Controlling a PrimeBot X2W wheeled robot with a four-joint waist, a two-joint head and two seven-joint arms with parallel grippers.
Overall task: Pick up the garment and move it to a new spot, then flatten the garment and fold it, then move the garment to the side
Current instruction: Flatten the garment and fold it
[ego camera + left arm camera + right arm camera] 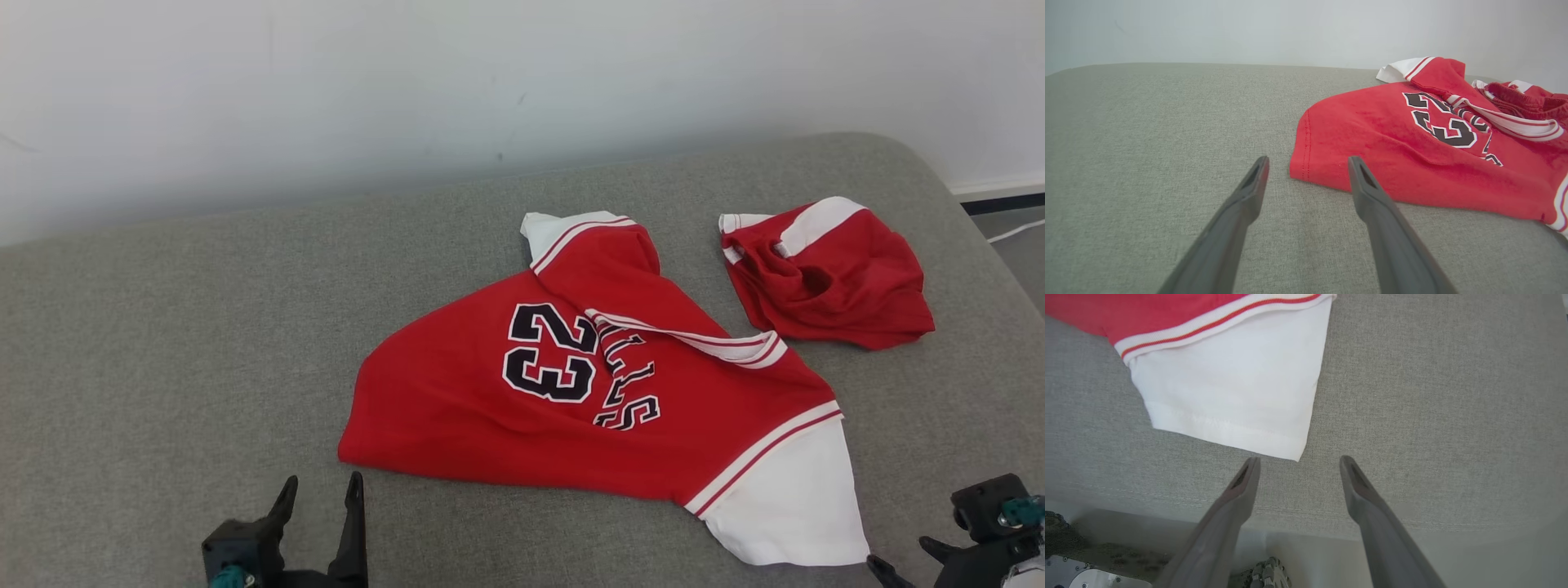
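red shirt (588, 392) with a dark 23, lying rumpled toward the middle-right of the grey cushion (163, 367). upper part folded over onto itself. one white sleeve (792, 498) flat at the near right, a far sleeve (563, 229) poking out at the back. smaller red bundle (824, 278) just beside it on the far right, parted from it by a thin strip of cushion.

left claw (321, 483) spread wide and empty, still moving, just short of the shirt's bottom hem (1306, 163). right claw (1299, 459) spread as well, pinching nothing, tips just off the corner of the white sleeve.

probably light, thin knit: soft, floppy, no stiffness for keeping a shape, so bound to sag and trail from any single pinch. not fragile. not slippery on the woven cushion either, more apt to cling and bunch up.

best taken at two well-separated edges at once: hem corner for the left claw, sleeve cuff or shoulder seam for the right. best to come in low and slide under the stitched edge, doubled and firmer there. worth avoiding the folded-over part, likely to come up as a lump. worth staying clear of the red bundle too.
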